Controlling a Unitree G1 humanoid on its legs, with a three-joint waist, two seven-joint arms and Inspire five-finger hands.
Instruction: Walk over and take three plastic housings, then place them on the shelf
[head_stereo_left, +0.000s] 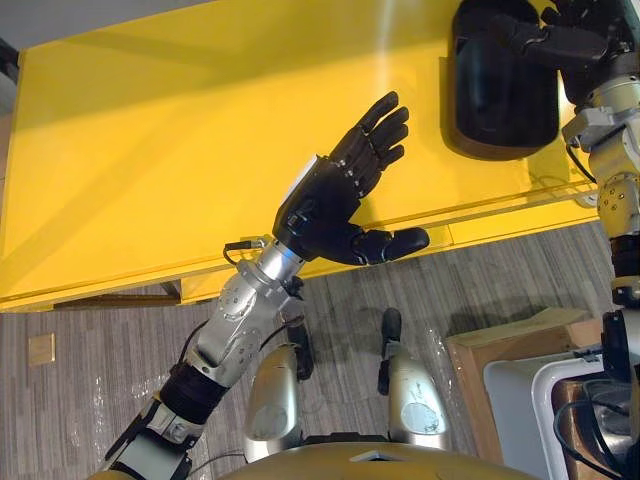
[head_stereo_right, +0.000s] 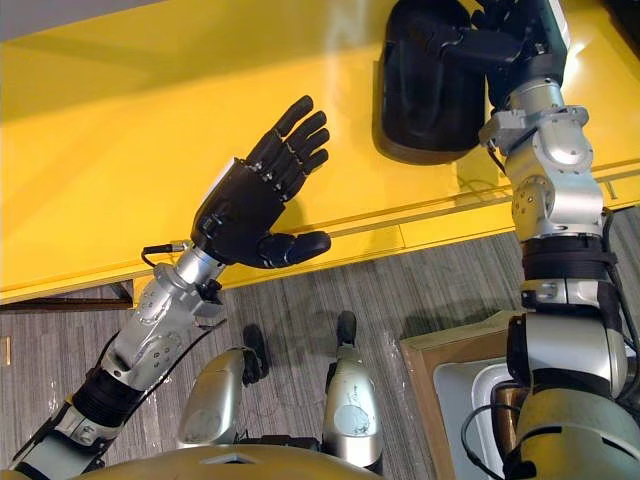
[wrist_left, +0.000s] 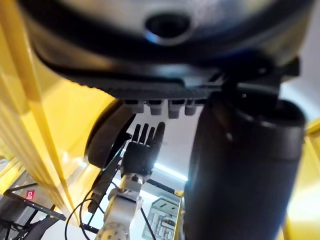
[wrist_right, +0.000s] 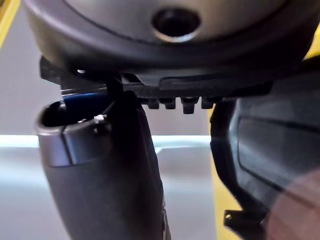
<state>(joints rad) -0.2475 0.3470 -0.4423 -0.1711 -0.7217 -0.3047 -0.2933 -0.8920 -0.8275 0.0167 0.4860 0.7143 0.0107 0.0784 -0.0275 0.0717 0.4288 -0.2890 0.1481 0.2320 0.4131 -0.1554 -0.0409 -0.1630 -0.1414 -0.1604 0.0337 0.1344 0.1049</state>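
The left hand (head_stereo_left: 330, 205) was raised above the front edge of the yellow shelf (head_stereo_left: 150, 150), open, with fingers straight and thumb spread. The right hand (head_stereo_right: 515, 38) lay with straight fingers against the black plastic housing (head_stereo_right: 420, 100), which rested on the shelf.

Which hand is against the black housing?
The right hand, held edge-on against the black housing on the yellow shelf; the left hand is open and empty.

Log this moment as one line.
left hand: open, empty, over shelf edge | right hand: fingers straight, against housing | housing: on shelf
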